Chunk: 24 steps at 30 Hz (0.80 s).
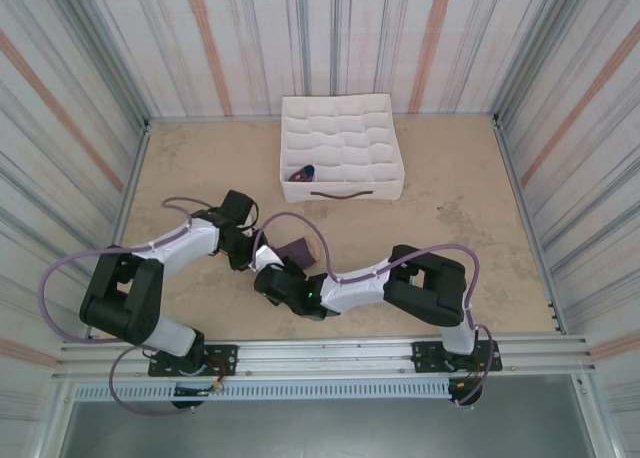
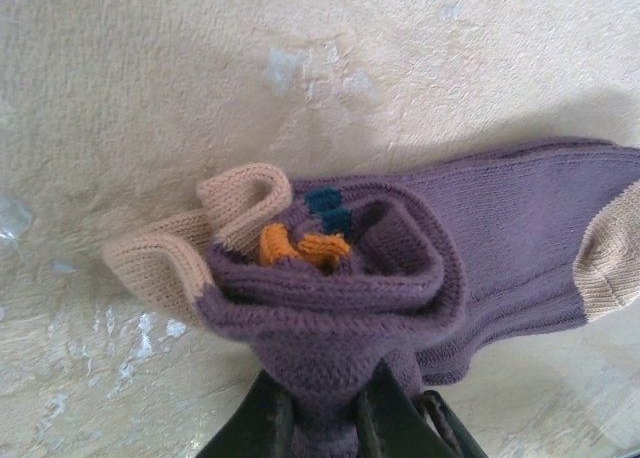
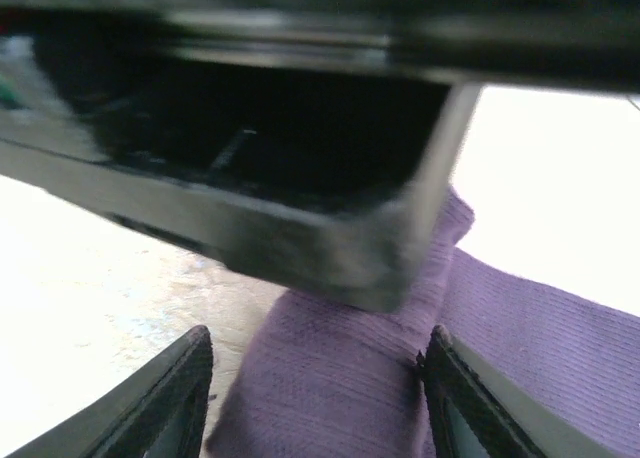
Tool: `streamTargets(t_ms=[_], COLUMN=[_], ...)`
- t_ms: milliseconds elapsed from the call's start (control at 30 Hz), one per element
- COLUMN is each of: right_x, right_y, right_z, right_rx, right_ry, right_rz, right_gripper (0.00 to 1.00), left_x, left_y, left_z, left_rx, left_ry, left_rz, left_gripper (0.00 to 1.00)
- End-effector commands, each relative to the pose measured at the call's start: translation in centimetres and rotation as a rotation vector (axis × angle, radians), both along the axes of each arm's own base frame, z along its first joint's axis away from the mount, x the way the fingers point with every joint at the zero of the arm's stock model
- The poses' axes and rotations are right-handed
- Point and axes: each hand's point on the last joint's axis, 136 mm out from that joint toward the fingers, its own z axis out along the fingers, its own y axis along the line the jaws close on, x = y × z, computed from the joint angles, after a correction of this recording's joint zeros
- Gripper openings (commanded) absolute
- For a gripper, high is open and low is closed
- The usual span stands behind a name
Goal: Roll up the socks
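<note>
A purple sock [image 2: 400, 268] with beige ends lies on the table, partly rolled into a bundle with orange and teal showing at its core. My left gripper [image 2: 325, 403] is shut on the bundle's purple fabric. In the top view the sock [image 1: 297, 247] lies to the right of both grippers, the left gripper [image 1: 250, 250] at its left end. My right gripper [image 1: 272, 276] sits just below it. In the right wrist view this gripper [image 3: 320, 378] is open with the purple sock [image 3: 340, 378] between its fingers, under the dark body of the left gripper [image 3: 260, 148]. A second small rolled bundle [image 1: 303, 172] rests in the box.
The white fabric grid box [image 1: 340, 128] stands at the back centre of the table, a brown handle on its near wall. Striped walls enclose the tan table [image 1: 470, 208] on three sides. Open room lies right of the arms.
</note>
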Motion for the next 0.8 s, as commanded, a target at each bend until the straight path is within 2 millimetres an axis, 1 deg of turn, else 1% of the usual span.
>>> streamTargets(t_ms=[0, 133, 267, 367, 500, 567, 700, 767], right_x=[0.4, 0.4, 0.6, 0.7, 0.9, 0.8, 0.8, 0.6], right_y=[-1.9, -2.1, -2.2, -2.5, -3.5, -3.8, -4.7, -5.3], right_z=[-1.9, -2.6, -3.4, -4.1, -4.8, -5.0, -5.5, -5.9], right_rx=[-0.040, -0.049, -0.061, -0.057, -0.001, 0.046, 0.191, 0.253], right_ry=[0.007, 0.016, 0.036, 0.079, 0.179, 0.242, 0.388, 0.448], right_rz=[-0.093, -0.108, -0.121, -0.138, -0.178, -0.190, -0.255, -0.279], right_gripper=[0.55, 0.47, 0.35, 0.21, 0.05, 0.00, 0.00, 0.00], left_x=[-1.5, -1.6, -1.5, -1.4, -1.1, -0.9, -0.6, -0.4], left_y=[0.7, 0.7, 0.7, 0.7, 0.5, 0.4, 0.5, 0.5], left_z=[-0.6, -0.6, -0.5, -0.4, -0.2, -0.1, 0.1, 0.4], left_rx=[0.009, 0.007, 0.004, -0.005, -0.046, -0.071, -0.097, -0.106], left_ry=[0.057, 0.059, 0.058, 0.054, 0.031, 0.013, -0.013, -0.028], left_rz=[0.015, 0.013, 0.015, 0.018, 0.026, 0.033, 0.042, 0.043], left_gripper=[0.00, 0.00, 0.00, 0.00, 0.00, 0.08, 0.24, 0.28])
